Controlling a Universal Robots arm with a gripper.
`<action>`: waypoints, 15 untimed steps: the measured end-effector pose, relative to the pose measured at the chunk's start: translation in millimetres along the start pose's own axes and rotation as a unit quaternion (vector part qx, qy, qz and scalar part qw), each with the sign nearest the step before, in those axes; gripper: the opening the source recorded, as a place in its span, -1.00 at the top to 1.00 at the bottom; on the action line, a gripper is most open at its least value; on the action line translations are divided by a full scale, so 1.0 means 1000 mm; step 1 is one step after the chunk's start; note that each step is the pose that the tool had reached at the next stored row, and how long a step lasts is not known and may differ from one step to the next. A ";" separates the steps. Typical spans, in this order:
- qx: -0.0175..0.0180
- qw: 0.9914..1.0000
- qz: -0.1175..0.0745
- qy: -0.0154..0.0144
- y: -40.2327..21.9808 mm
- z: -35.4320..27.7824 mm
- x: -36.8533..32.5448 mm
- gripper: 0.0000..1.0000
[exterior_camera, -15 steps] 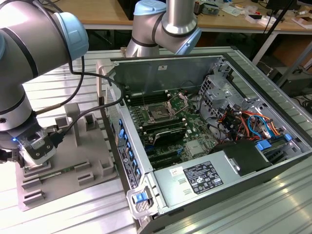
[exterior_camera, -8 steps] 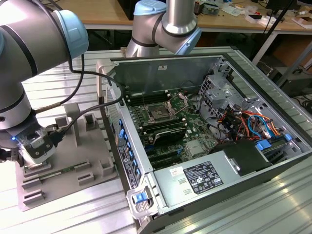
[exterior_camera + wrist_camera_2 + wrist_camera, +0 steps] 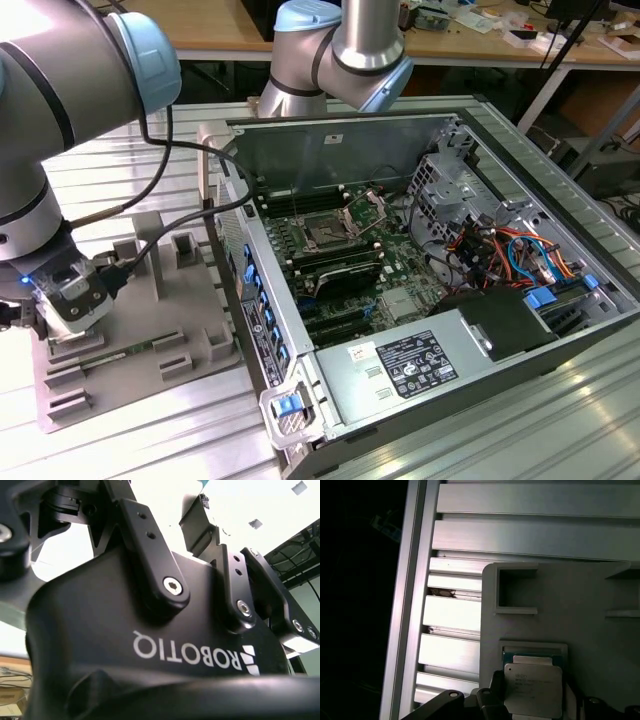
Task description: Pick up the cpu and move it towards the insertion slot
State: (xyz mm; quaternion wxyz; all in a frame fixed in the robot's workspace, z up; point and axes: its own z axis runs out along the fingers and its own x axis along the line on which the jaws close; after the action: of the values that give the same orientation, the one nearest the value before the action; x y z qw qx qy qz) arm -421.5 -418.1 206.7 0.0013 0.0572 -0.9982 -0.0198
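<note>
A slatted aluminium bench (image 3: 150, 450) carries everything. On the exterior view's right stands an open computer case (image 3: 330, 150) with its motherboard facing up. The slot (image 3: 326, 232) is on that board, a square socket with a dark centre and a shiny frame whose bracket is tipped up.

The grey arm (image 3: 60, 90) reaches down on the exterior view's left, well apart from the case. Its wrist hangs low over a grey plastic tray (image 3: 150, 320) with raised blocks that lies on the bench beside the case.

In the second wrist view, the black housing (image 3: 125, 630) and its linkage bars show against a bright ceiling.

In the first wrist view, the cpu (image 3: 532, 690) lies flat between the fingers (image 3: 494, 692), metal top towards the camera. One dark finger meets each of two opposite edges, so the fingers are pinching the chip. The cpu is over the tray and partly covers a shallow square pocket (image 3: 532, 651) with a grey rim. I cannot tell whether it is clear of the tray surface. An open rectangular recess (image 3: 516, 592) lies in the tray near the pocket, and the bench's bright slats run past the tray's edge. The cpu is far from the slot.
</note>
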 end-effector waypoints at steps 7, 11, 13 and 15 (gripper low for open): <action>0.000 1.000 0.000 0.000 0.0001 -0.0034 0.0000 -0.09; 0.000 1.000 0.000 0.000 0.0002 -0.0050 0.0000 -0.09; 0.000 1.000 0.000 0.000 0.0002 -0.0057 0.0000 -0.09; 0.000 1.000 0.000 0.000 0.0003 -0.0070 0.0000 -0.09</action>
State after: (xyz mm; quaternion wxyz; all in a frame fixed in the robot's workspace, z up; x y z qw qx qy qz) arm -421.5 -418.1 213.6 0.0013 0.0572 -0.9982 -0.0198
